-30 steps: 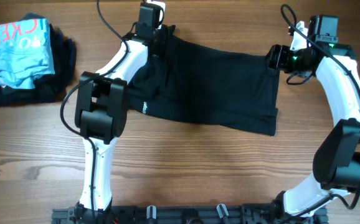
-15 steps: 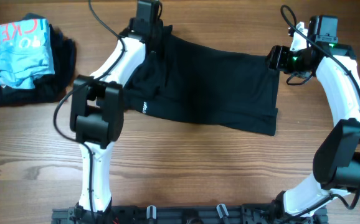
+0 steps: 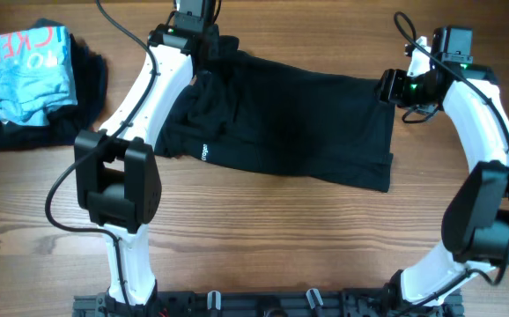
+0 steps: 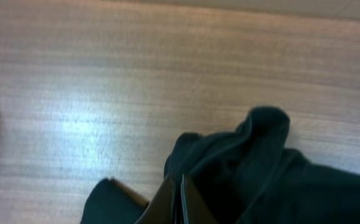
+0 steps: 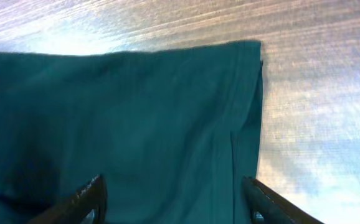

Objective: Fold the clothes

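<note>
The clothes, a black T-shirt [image 3: 298, 123], lie spread across the middle of the wooden table, with small white lettering [image 3: 205, 152] near the left side. My left gripper [image 3: 207, 44] is at the shirt's far left corner. In the left wrist view its fingers [image 4: 181, 200] are pressed together on a bunched fold of the black fabric [image 4: 261, 174], lifted off the wood. My right gripper [image 3: 385, 86] is at the shirt's far right corner. In the right wrist view it [image 5: 177, 199] stands open over the flat cloth [image 5: 136, 112], with one fingertip on each side and the hem edge to the right.
A light-blue garment with red lettering [image 3: 21, 62] lies on a dark heap [image 3: 87, 79] at the far left. A black rail [image 3: 263, 304] runs along the table's front edge. Bare wood [image 3: 263, 238] shows in front of the shirt.
My left gripper has moved back and to the left, dragging the shirt's far left corner with it. The right arm has barely moved.
</note>
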Tool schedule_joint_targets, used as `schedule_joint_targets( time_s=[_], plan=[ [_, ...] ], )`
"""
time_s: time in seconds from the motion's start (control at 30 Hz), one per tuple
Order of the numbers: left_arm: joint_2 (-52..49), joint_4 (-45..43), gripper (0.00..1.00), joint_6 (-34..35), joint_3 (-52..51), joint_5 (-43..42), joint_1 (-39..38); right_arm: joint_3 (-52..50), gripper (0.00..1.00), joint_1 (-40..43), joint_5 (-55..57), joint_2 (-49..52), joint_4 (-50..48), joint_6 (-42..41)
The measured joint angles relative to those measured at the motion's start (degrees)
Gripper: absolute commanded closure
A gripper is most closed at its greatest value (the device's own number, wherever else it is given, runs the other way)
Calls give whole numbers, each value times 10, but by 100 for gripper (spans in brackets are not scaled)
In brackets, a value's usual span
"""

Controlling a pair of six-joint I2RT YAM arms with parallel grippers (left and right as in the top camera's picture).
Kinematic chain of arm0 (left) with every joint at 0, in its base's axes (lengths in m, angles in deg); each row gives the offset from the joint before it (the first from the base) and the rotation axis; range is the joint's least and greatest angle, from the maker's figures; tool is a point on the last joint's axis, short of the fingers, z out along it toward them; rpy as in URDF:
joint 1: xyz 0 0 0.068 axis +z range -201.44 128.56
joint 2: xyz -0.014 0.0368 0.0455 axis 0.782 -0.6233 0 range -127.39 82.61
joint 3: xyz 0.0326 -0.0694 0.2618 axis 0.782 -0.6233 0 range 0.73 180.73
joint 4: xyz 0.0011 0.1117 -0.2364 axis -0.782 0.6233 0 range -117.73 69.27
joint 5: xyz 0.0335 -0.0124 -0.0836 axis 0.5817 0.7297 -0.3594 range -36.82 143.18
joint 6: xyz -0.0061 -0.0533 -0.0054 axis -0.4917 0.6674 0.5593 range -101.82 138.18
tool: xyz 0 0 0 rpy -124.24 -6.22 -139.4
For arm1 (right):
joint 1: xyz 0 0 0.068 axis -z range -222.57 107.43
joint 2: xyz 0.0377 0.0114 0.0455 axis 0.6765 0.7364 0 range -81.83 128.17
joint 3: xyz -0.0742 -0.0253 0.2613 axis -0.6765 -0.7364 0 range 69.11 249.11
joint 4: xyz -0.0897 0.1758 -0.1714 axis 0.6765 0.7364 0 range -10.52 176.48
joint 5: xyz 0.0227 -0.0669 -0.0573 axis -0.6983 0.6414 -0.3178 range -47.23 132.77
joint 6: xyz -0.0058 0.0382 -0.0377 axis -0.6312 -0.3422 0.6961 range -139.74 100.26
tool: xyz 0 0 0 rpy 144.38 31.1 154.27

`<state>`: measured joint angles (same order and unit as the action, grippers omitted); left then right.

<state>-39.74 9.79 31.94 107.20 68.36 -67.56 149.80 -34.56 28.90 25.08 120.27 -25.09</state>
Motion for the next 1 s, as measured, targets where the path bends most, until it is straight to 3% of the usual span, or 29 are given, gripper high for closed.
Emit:
schedule_joint_targets(
  time_s=[0.37,0.67,0.77,1.0],
  plan=[
    [0,8,96,6,0,0,0,-1,20,0,14,121,-143,-4],
    [0,10,96,6,0,0,0,-1,21,0,40,149,-224,-4],
    [0,10,96,6,0,0,0,-1,25,0,48,154,-234,-4],
    [0,10,96,8,0,0,0,-1,53,0,56,158,-242,-7]
  ],
)
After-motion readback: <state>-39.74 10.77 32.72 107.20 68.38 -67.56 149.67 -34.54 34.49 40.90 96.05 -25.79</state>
